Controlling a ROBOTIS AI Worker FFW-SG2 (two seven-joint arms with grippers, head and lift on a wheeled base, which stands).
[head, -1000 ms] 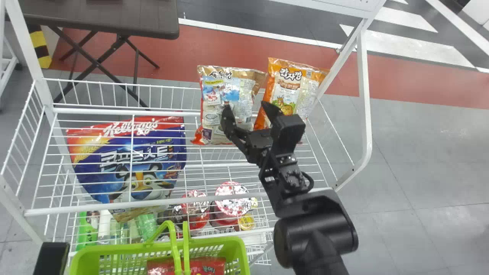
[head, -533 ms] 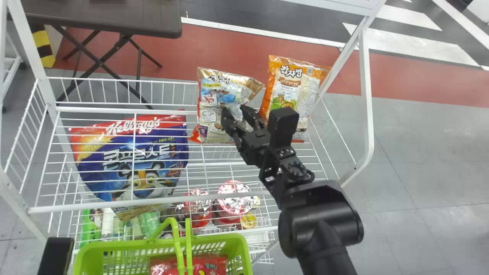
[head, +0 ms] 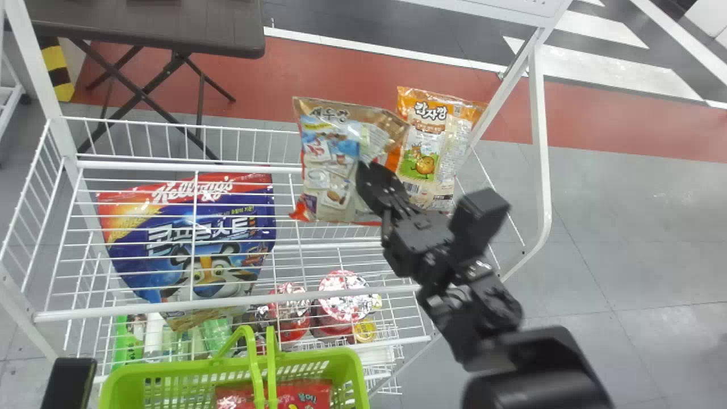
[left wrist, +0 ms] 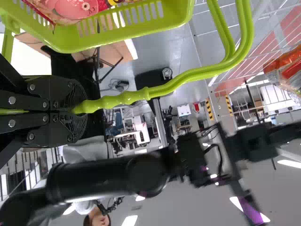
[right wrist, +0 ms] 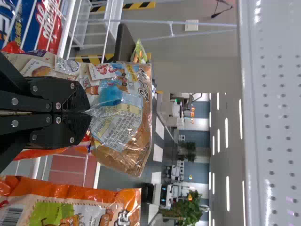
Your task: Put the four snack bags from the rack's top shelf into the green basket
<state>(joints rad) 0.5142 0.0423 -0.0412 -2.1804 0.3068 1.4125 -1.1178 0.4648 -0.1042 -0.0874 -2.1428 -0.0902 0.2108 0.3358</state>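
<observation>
At the right of the rack's top shelf my right gripper (head: 363,170) meets the brown snack bag (head: 326,165); in the right wrist view the right gripper (right wrist: 89,112) is shut, pinching the film of the brown bag (right wrist: 117,127). The orange snack bag (head: 426,153) stands just right of it. A red snack bag (head: 304,395) lies in the green basket (head: 233,369), in front of the rack. In the left wrist view my left gripper (left wrist: 80,107) is shut on the basket's handle (left wrist: 178,84).
A large blue cereal bag (head: 199,238) lies at the rack's left. Cups (head: 343,298) and bottles (head: 213,335) stand lower down. White posts (head: 542,147) rise at the rack's right side, and a dark table (head: 147,25) stands behind.
The right gripper's fingers, apart before, have closed on the brown bag. Its wrist and forearm have swung to the right, and the bag has shifted slightly right.
</observation>
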